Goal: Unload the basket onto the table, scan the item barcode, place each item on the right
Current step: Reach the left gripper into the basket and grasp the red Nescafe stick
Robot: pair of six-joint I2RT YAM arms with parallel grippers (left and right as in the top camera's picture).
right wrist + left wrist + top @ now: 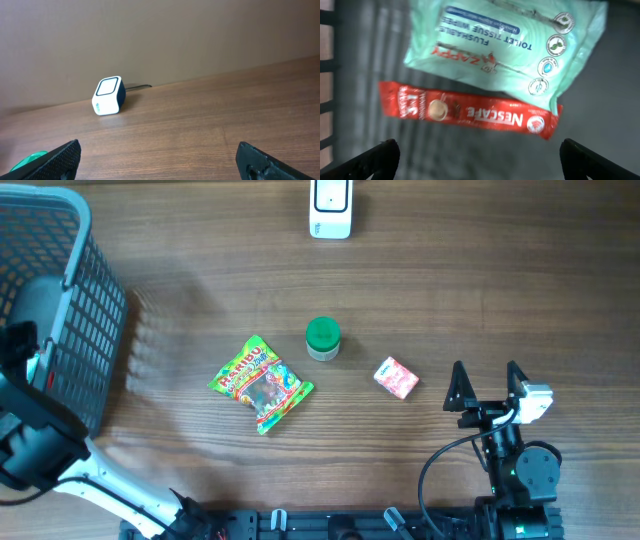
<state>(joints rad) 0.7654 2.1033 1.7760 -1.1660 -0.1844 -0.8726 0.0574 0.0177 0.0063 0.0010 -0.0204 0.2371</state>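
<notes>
My left arm (35, 430) reaches into the grey basket (95, 300) at the left. In the left wrist view my left gripper (479, 150) is open above the basket floor, just short of a red Nescafe sachet (470, 114) that lies partly under a mint-green Zappy wipes pack (495, 45). The white barcode scanner (331, 208) stands at the table's far edge, also ahead of the right wrist as the scanner (107, 96). My right gripper (485, 375) is open and empty near the front right, its fingers (62, 157) wide above bare wood.
On the table lie a Haribo bag (261, 383), a green-lidded jar (322, 338) and a small pink box (396, 377). The jar's lid (27, 161) shows at the lower left of the right wrist view. The basket's mesh walls surround the left gripper.
</notes>
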